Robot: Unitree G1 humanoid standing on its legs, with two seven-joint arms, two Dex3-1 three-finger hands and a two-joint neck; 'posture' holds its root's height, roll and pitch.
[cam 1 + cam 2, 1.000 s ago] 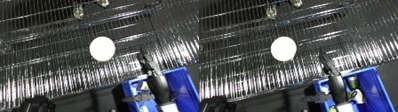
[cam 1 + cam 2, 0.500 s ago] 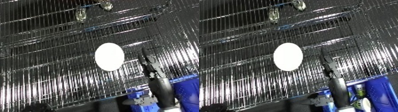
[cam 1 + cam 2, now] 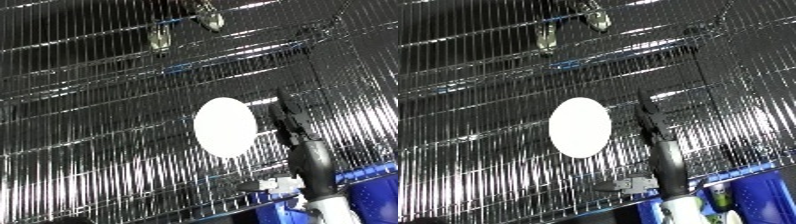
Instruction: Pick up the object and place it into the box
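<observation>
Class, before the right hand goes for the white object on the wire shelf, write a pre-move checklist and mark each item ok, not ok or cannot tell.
1. White object in clear view on the wire shelf: ok.
2. Right hand near the object, just to its right: ok.
3. Hand touching the object: cannot tell.
4. Fingers straight, ready to close: ok.
5. Blue bin in view at lower right: ok, only partly.
6. Left hand available: cannot tell, not in view.
</observation>
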